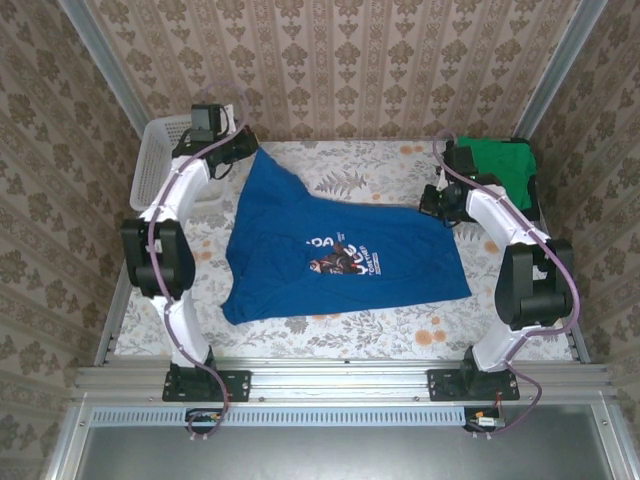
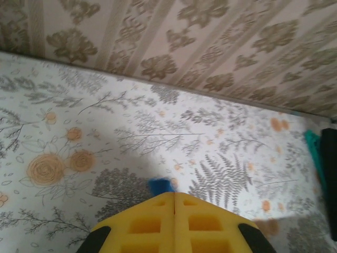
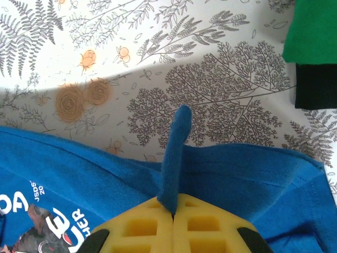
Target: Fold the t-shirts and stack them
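On the floral table (image 1: pixel 380 160), the blue tee (image 1: pixel 330 250) lies spread across the middle, print up, one corner drawn toward the far left. The left gripper (image 2: pixel 174 196) has its jaws pressed together on that corner, with just a small tab of blue showing past the tips. The right gripper (image 3: pixel 172 205) is clamped on a raised ridge of cloth at the tee's right edge. The green tee (image 3: pixel 313 29) sits folded on a dark tee (image 3: pixel 316 87) in the far right corner. The left pinch looks thin: a firm pull could tug the tab free. An uneven pull would skew the fold, and a wide swing right could drag cloth into the stack.
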Robot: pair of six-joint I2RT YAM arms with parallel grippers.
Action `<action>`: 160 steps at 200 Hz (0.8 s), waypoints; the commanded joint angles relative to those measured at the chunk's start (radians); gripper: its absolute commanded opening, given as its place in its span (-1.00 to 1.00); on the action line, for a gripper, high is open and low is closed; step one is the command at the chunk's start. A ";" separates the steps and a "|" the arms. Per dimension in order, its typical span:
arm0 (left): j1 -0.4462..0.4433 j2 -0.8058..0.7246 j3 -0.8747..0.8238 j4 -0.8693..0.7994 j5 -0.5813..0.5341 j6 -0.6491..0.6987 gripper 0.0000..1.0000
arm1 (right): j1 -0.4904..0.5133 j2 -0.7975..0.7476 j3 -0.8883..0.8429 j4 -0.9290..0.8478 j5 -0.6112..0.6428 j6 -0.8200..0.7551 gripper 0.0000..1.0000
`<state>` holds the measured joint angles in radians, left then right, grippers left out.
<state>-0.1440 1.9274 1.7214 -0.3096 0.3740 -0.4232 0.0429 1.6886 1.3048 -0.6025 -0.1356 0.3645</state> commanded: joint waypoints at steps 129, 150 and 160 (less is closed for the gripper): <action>-0.082 -0.033 -0.235 -0.089 -0.167 0.158 -0.39 | -0.032 -0.072 -0.197 0.041 -0.048 0.003 -0.98; -0.091 0.176 0.016 -0.223 -0.251 0.185 -0.34 | -0.032 -0.082 -0.197 0.031 -0.032 -0.003 -0.97; -0.091 0.256 0.117 -0.273 -0.290 0.184 -0.32 | -0.031 -0.084 -0.194 0.026 -0.030 -0.006 -0.97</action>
<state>-0.2256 2.0426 1.6428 -0.3779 0.2169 -0.2913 0.0147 1.6073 1.1164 -0.5755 -0.1619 0.3515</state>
